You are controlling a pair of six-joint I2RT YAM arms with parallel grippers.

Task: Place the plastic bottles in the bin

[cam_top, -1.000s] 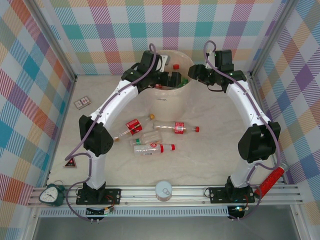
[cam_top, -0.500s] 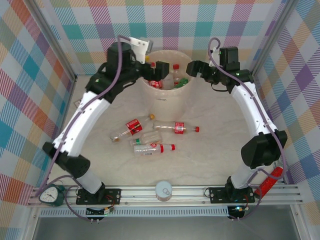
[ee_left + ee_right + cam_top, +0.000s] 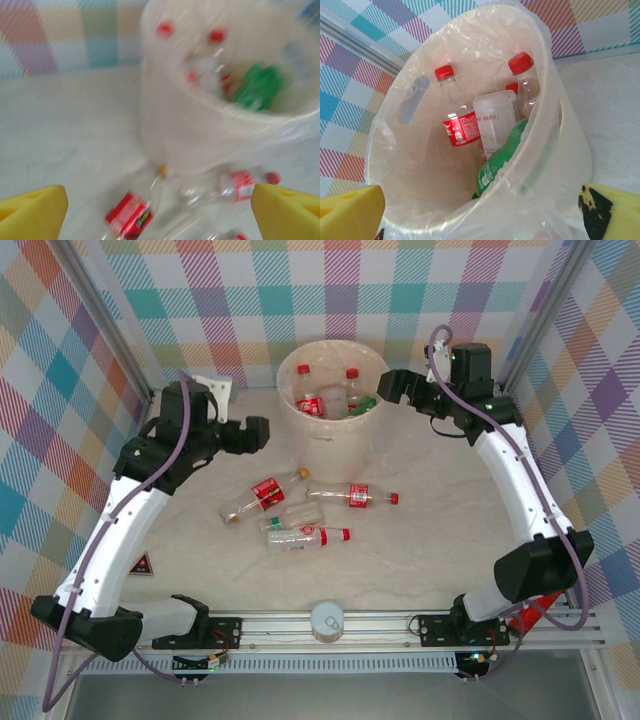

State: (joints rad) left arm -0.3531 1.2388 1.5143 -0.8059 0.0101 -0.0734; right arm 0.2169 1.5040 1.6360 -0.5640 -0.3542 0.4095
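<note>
The cream bin stands at the back centre, lined with clear plastic. Inside it are red-capped bottles and a green bottle. Several clear bottles lie on the table in front of it: one with a red label, one with a red cap, and another. My left gripper hangs open and empty left of the bin, above the table. The left wrist view is blurred, showing the bin and a red-labelled bottle below. My right gripper is open and empty at the bin's right rim, over the green bottle.
A round white-lidded jar sits on the near rail between the arm bases. A red-handled tool lies at the near right. A small red triangle sticker is on the table at left. Plaid walls close in the table on three sides.
My left arm has swung away from over the bin, going left and higher, its gripper now beside the bin. The right gripper has drawn back slightly to the right.
</note>
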